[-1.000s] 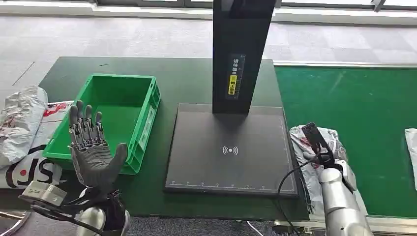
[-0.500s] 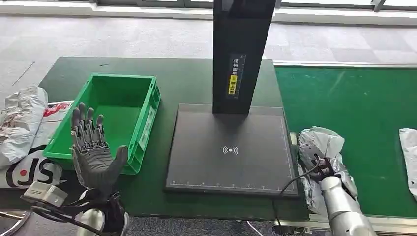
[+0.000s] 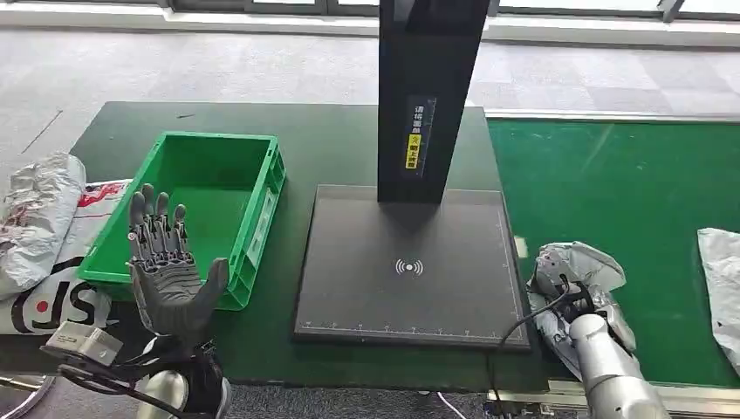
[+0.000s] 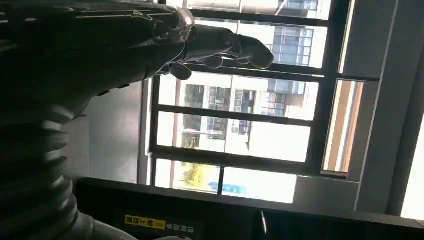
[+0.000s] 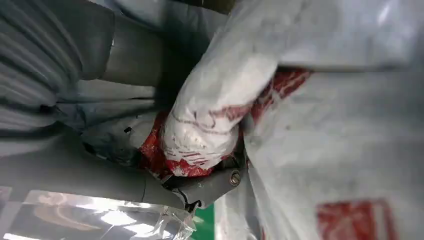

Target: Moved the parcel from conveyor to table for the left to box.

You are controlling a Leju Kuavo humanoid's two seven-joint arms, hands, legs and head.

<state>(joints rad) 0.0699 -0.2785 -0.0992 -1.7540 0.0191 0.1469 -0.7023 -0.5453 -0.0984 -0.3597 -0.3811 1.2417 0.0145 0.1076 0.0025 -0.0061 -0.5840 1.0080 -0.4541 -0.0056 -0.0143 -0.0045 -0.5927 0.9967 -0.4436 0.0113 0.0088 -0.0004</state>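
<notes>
The parcel [image 3: 583, 266], a crumpled grey-white plastic bag with red print, lies on the green conveyor [image 3: 628, 183] at its near left edge. My right hand [image 3: 572, 301] is on it with fingers curled in. In the right wrist view, that hand [image 5: 115, 175] grips a bunched fold of the parcel [image 5: 210, 125]. My left hand [image 3: 170, 266] is raised over the table's front left with palm up and fingers spread, holding nothing. In the left wrist view, the left hand [image 4: 100, 45] is stretched out against the windows.
A green crate [image 3: 262, 209] stands empty on the dark table [image 3: 332, 140] behind my left hand. A black scanner plate [image 3: 410, 297] with a tall column [image 3: 428, 87] fills the table's middle. Another bag [image 3: 720, 279] lies at the conveyor's right edge, and more bags [image 3: 35, 218] sit left of the table.
My right hand's outstretched fingers came down and closed into the parcel, bunching it. The bag at the right edge slid further into view. The left hand barely moved.
</notes>
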